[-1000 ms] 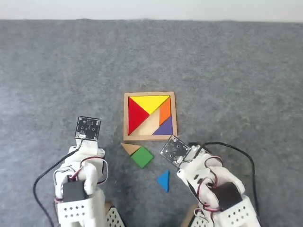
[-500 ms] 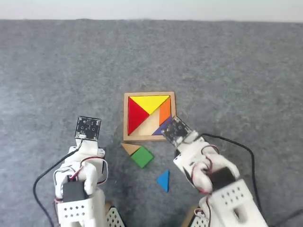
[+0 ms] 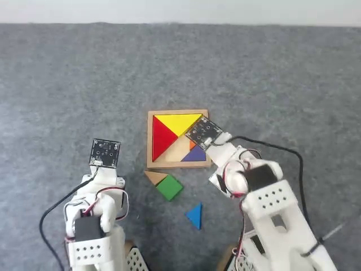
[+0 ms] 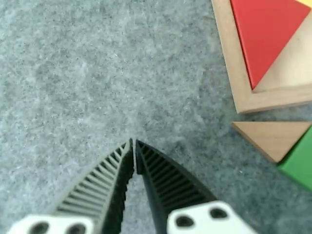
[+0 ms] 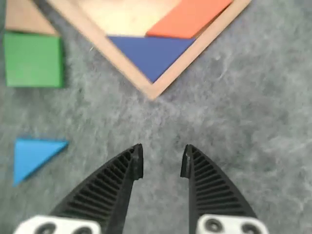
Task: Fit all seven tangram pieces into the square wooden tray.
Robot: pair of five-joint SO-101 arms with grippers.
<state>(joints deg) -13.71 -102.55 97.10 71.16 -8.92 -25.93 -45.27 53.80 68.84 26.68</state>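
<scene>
The wooden tray (image 3: 150, 141) holds four pieces. The tan triangle (image 3: 154, 177), green square (image 3: 169, 187) and blue triangle (image 3: 194, 215) lie loose at its six o'clock. The right gripper (image 5: 161, 163) hangs parted and empty by the tray's five o'clock corner. The left gripper (image 4: 133, 146) is pinched closed on nothing.

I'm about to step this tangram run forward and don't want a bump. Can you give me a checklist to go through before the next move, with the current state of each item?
1. Right jaws open and empty, over the carpet by a corner of the tray: ok.
2. Left jaws shut and empty, clear of the loose pieces: ok.
3. Bare gap in the tray for more pieces: ok.
4. Blue triangle lying apart, free to grasp: ok.
5. Green square free on all sides: not ok, it sits against the wooden triangle.
6. Pieces in the tray seated flat: cannot tell.
</scene>
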